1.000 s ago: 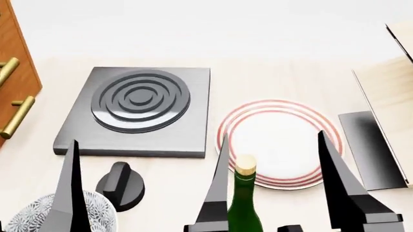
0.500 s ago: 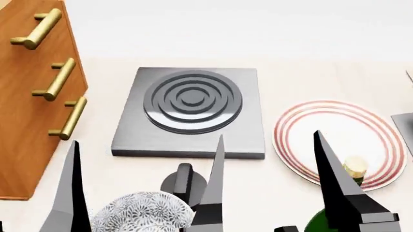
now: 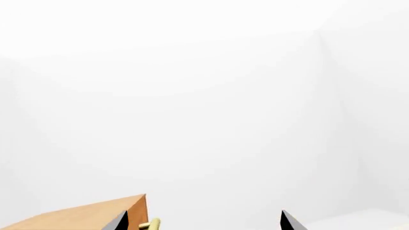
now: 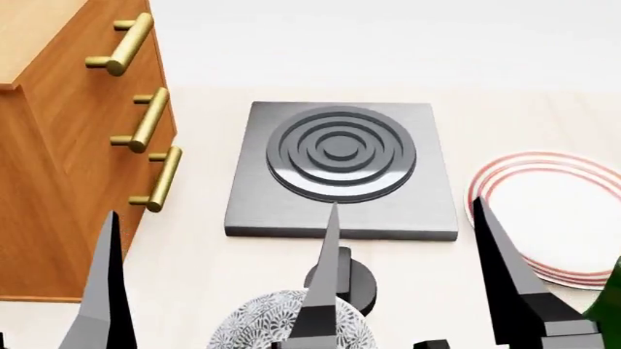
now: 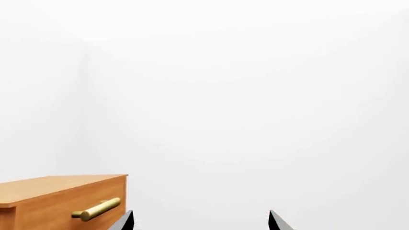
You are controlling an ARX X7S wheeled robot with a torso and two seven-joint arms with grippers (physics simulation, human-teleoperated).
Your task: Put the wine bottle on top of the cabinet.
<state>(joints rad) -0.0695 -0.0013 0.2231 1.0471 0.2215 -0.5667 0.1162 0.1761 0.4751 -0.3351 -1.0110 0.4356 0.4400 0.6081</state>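
Reddish-brown wooden drawer cabinet [image 4: 68,138] w/ brass bar handles [image 4: 145,120] stands at the left of the pale tabletop [image 4: 194,262], lighter top just showing at the head view's upper-left corner. That's the drop spot, and it sits well above everything else on the table, so the bottle will need a real lift.

Dark-green glass wine bottle [image 4: 609,309] is only a sliver at the far right edge of the head view, low down; neck, cork and label all out of frame. It's beside the red-ringed white plate [image 4: 543,211], well apart from the cabinet, w/ the square grey hotplate [image 4: 339,163] in between. Black knob [image 4: 342,280] and a patterned grey-white bowl [image 4: 267,323] sit nearer the robot.

Left gripper [image 4: 215,280]: only one dark pointed finger clear in the head view, nothing beside it but table and bowl below. Holding nothing.

Right gripper [image 5: 199,220]: wrist view shows both tips apart w/ blank wall in the gap, cabinet corner off to one side. Both fingers are clear in the head view. Spread and empty too, and the bottle isn't between the jaws, so I'd say no grasp yet.
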